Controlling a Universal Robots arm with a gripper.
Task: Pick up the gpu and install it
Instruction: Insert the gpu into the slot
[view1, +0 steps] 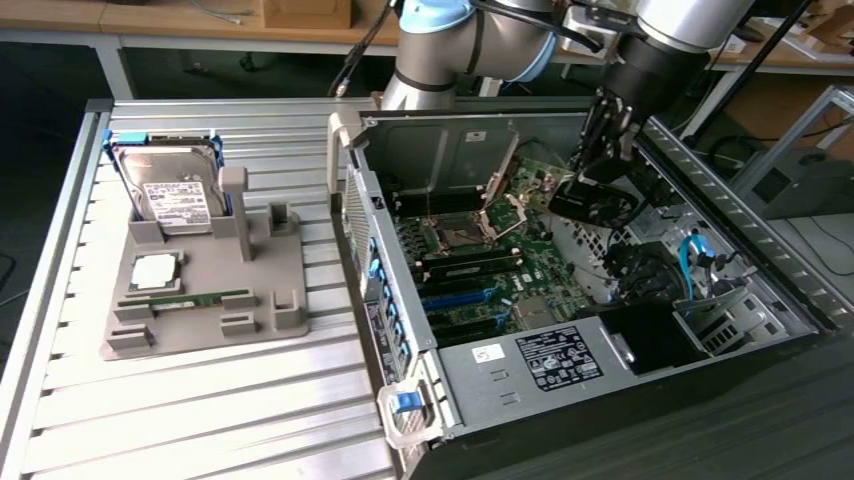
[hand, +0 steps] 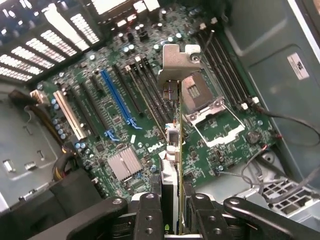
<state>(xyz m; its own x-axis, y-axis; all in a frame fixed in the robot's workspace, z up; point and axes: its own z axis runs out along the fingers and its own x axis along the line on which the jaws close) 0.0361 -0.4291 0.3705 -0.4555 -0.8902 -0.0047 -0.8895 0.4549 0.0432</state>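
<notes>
The gripper (hand: 176, 217) pinches the gpu (hand: 172, 135) edge-on above the motherboard (hand: 140, 131) inside the computer case (view1: 494, 390); best lowered upright, edge parallel to the blue slot (hand: 116, 97), without tilting

gpu (view1: 595, 200) over motherboard (view1: 534, 270) inside open case (view1: 487, 392), parts tray (view1: 234, 275) at exterior view's left, hard drive (view1: 174, 192) on it

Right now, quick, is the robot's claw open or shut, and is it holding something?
Gripper: closed on the gpu, holding it edge-on over the motherboard.
</notes>
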